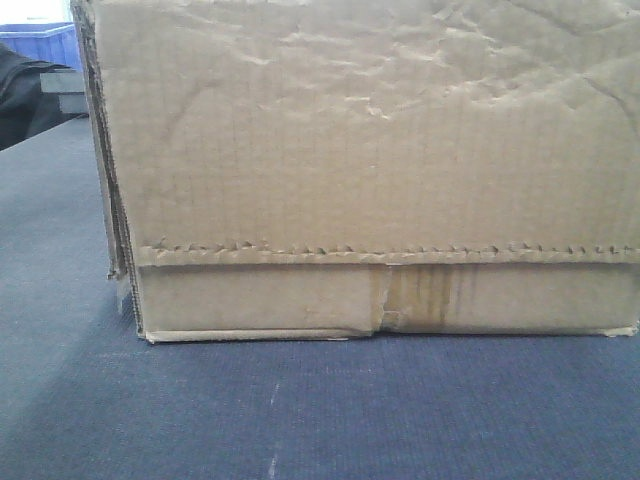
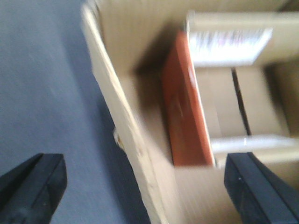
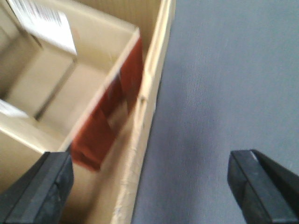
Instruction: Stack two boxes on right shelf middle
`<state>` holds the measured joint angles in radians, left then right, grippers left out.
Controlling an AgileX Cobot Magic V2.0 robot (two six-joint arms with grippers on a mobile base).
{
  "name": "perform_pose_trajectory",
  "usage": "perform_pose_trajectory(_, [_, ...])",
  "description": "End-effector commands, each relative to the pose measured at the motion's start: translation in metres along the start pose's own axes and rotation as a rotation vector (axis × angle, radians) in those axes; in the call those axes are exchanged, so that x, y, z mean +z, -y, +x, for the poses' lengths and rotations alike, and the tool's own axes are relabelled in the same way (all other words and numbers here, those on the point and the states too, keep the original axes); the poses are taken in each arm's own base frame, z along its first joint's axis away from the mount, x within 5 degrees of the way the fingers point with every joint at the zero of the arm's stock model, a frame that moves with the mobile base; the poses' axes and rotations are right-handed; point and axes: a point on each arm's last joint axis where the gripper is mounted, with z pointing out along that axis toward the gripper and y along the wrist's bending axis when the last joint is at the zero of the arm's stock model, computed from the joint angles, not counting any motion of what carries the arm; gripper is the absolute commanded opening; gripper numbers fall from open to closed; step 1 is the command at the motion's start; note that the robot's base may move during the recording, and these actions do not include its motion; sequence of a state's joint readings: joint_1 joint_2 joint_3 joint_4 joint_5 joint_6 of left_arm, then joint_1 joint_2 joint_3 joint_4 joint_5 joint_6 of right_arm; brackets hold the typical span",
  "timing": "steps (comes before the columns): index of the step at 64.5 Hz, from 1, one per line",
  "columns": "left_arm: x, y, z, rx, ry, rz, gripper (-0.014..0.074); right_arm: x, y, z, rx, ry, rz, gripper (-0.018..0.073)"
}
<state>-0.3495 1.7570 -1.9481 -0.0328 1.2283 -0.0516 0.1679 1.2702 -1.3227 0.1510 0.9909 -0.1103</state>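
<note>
Box [image 1: 370, 150]: large, plain brown corrugated, wrinkled front face, serrated flap edge low down, taped seam near the bottom centre. It sits flat on the blue-grey tabletop [image 1: 300, 410], close in front of my base and filling most of the front view. No shelf in any view, and no second large box.

Top is open. Inside, from both wrist views:
- the orange-red sides of a smaller carton, one close along each side wall;
- a white label [image 2: 229, 46] on that carton's flap; print too blurred to read.

So the box is loaded, not empty. I judge it will lift heavier than it looks.

Left end effector [image 2: 145, 168]: spread wide, holding nothing. One finger hangs over bare tabletop outside the box, the other over the interior, with the side wall running between them. Right end effector [image 3: 149, 163]: the same on the opposite wall, wide apart and empty. Whether either touches the cardboard, I cannot tell; both wrist views are smeared.

Reading: each wall is straddled so both arms can pinch a wall and raise the box level together. Thin wall, worn cardboard: a risk of buckling or tearing.

Background, upper left: a blue bin [image 1: 40, 45], well apart.
</note>
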Motion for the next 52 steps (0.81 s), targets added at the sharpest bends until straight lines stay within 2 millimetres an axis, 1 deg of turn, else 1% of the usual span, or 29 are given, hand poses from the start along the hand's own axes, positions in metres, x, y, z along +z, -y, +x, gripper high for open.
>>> perform_pose_trajectory(1, [0.008,0.002,0.009,-0.004,-0.037,0.006,0.0581,0.013,0.001,-0.002,-0.013,-0.042,0.001,0.0559])
perform_pose_trajectory(12, [0.032,0.000,0.027,-0.008,-0.144,-0.001,0.0581,0.040,0.004,-0.002,0.001,-0.111,-0.008,0.0559])
perform_pose_trajectory(17, [0.039,-0.001,0.034,-0.016,-0.176,-0.004,0.0581,0.053,0.006,-0.002,0.006,-0.148,-0.009,0.0559])
perform_pose_trajectory(30, [0.056,-0.002,0.038,-0.042,-0.224,-0.010,0.0581,0.082,0.009,0.001,0.016,-0.226,-0.011,0.0559])
perform_pose_trajectory(34, [0.062,-0.002,0.039,-0.046,-0.237,-0.009,0.0581,0.089,0.010,0.002,0.018,-0.243,-0.012,0.0535])
perform_pose_trajectory(39, [0.068,-0.001,0.039,-0.065,-0.251,-0.005,0.0568,0.094,0.011,0.003,0.020,-0.258,-0.013,0.0435])
perform_pose_trajectory(41, [0.068,-0.001,0.039,-0.070,-0.251,-0.006,0.0554,0.096,0.011,0.004,0.020,-0.263,-0.013,0.0377])
perform_pose_trajectory(43, [0.069,-0.001,0.039,-0.072,-0.253,-0.006,0.0525,0.097,0.011,0.004,0.021,-0.265,-0.013,0.0291])
perform_pose_trajectory(48, [0.069,-0.001,0.039,-0.072,-0.253,-0.006,0.0378,0.097,0.011,0.004,0.021,-0.265,-0.013,0.0088])
perform_pose_trajectory(49, [0.069,-0.001,0.039,-0.072,-0.253,-0.006,0.0342,0.097,0.011,0.004,0.021,-0.265,-0.013,0.0023])
perform_pose_trajectory(50, [0.069,-0.001,0.039,-0.072,-0.253,-0.006,0.0303,0.097,0.011,0.004,0.021,-0.265,-0.013,-0.0018])
perform_pose_trajectory(52, [0.069,-0.001,0.039,-0.072,-0.253,-0.006,0.0197,0.097,0.011,0.004,0.021,-0.265,-0.013,-0.0101])
